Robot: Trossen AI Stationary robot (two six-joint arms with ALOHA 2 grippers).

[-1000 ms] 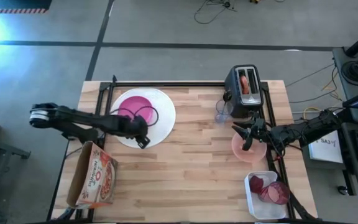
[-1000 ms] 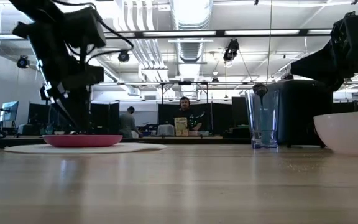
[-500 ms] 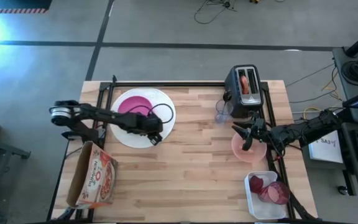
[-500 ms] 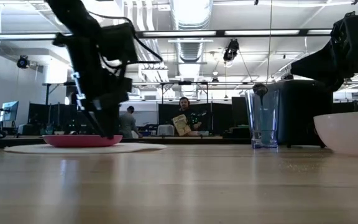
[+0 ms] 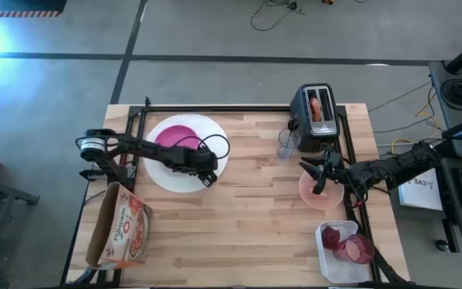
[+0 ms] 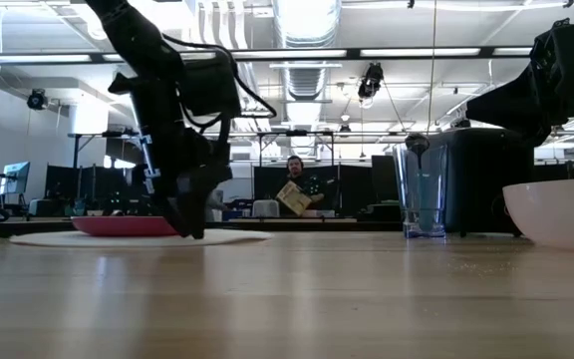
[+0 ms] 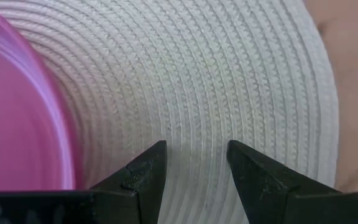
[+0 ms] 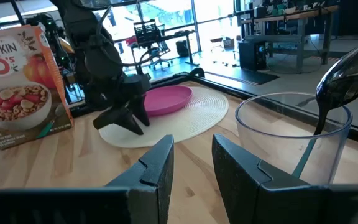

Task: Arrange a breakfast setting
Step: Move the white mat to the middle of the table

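The left pincer (image 5: pixel 208 178) hung part-open and empty over the white plate's (image 5: pixel 215 136) woven edge, the magenta plate (image 5: pixel 169 133) just beside it; the right pincer (image 5: pixel 321 172), also gaping and empty, waited well apart.

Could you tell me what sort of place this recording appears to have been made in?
Probably an open robotics lab or workshop: bare ceiling ducts and strip lights, workbenches and desks standing around, and cables across a concrete floor around the wooden table.
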